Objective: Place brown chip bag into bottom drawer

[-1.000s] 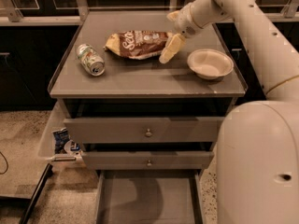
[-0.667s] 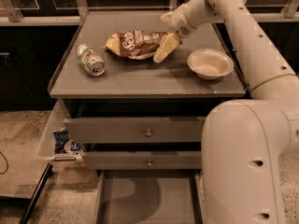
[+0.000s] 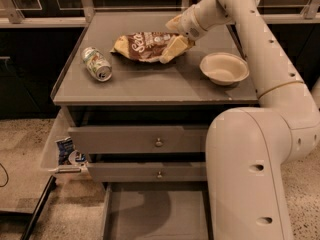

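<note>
— What was lowest in the frame, nearest to us?
— The bottom drawer (image 3: 150, 216), pulled out, with a flat grey floor. Above it was the smooth grey cabinet top (image 3: 150, 86).
— And the brown chip bag (image 3: 142, 46)?
— It lay crinkled at the upper middle, between a can (image 3: 96, 64) and a round bowl (image 3: 224, 69). The gripper (image 3: 173, 35) had its fingers apart around the bag's right end.

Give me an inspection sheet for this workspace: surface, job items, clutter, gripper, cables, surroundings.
Surface: grey cabinet top, flat.
Job's things: brown chip bag lying on the top; bottom drawer pulled open.
Clutter: can on its side, left of the bag; bowl upright, to the right.
Grippers: gripper open, at the bag's right end.
Cables: dark line on the floor at far left, possibly a cable.
Surroundings: blue-white packet left of the drawers.
</note>
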Robot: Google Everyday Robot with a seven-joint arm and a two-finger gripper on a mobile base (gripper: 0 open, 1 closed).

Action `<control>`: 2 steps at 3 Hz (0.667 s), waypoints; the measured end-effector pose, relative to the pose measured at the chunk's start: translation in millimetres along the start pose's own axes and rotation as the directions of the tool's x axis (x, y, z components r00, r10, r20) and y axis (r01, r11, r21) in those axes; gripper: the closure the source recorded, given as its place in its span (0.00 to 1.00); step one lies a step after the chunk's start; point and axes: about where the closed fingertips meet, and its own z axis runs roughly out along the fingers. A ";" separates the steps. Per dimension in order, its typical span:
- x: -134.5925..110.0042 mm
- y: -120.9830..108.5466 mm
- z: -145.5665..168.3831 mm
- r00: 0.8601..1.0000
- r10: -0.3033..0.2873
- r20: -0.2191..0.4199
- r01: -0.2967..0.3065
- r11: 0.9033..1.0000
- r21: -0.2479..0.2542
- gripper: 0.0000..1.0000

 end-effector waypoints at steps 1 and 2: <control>0.0 0.0 0.0 1.000 0.000 0.000 0.000 1.000 0.000 0.41; 0.0 0.0 0.0 1.000 0.000 0.000 0.000 1.000 0.000 0.65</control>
